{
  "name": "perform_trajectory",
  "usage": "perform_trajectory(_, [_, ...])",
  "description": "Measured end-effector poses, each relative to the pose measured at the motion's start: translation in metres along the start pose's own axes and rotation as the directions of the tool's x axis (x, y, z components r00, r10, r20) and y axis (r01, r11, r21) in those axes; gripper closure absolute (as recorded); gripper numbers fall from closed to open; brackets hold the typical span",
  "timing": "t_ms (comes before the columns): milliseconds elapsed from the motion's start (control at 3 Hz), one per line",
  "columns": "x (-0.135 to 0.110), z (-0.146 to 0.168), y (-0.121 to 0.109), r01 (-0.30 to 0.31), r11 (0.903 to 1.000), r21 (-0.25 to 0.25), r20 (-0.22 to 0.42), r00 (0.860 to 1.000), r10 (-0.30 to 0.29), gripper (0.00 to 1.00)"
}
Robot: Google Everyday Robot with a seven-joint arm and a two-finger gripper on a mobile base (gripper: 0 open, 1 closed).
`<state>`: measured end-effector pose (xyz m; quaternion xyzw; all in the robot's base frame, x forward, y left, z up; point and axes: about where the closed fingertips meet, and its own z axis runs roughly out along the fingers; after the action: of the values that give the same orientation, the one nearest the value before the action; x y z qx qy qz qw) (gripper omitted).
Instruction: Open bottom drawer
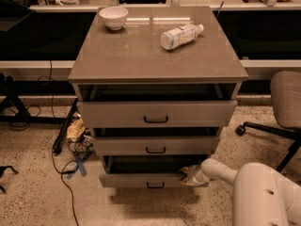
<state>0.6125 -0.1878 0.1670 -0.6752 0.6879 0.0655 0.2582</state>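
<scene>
Looks partly done: finds the bottom drawer (131,180), lowest in the cabinet (155,60), pulled partway out toward the near side. Puts the gripper (189,176) at the right end of its front, jaws opening. Probably needs pulling farther out.

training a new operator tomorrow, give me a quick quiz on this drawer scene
1. True or false: the bottle stands upright on the cabinet top.
2. The pincer is: A over the bottle; B at the right end of the bottom drawer; C over the cabinet top.
3. Fill in: the white dish on top is a ___.
Key: 1 false, it lies on its side; 2 B; 3 bowl.
</scene>
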Motion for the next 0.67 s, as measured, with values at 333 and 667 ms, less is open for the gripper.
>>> perform_trajectory(333, [-0.0037, 0.0044, 0.003, 0.022, 0.9994, -0.028, -0.004, 1.0, -0.022, 0.05])
perform_trajectory(667, [-0.0052, 0.0056, 0.0097, 0.038, 0.9981, -0.049, -0.009, 0.999, -0.039, 0.0])
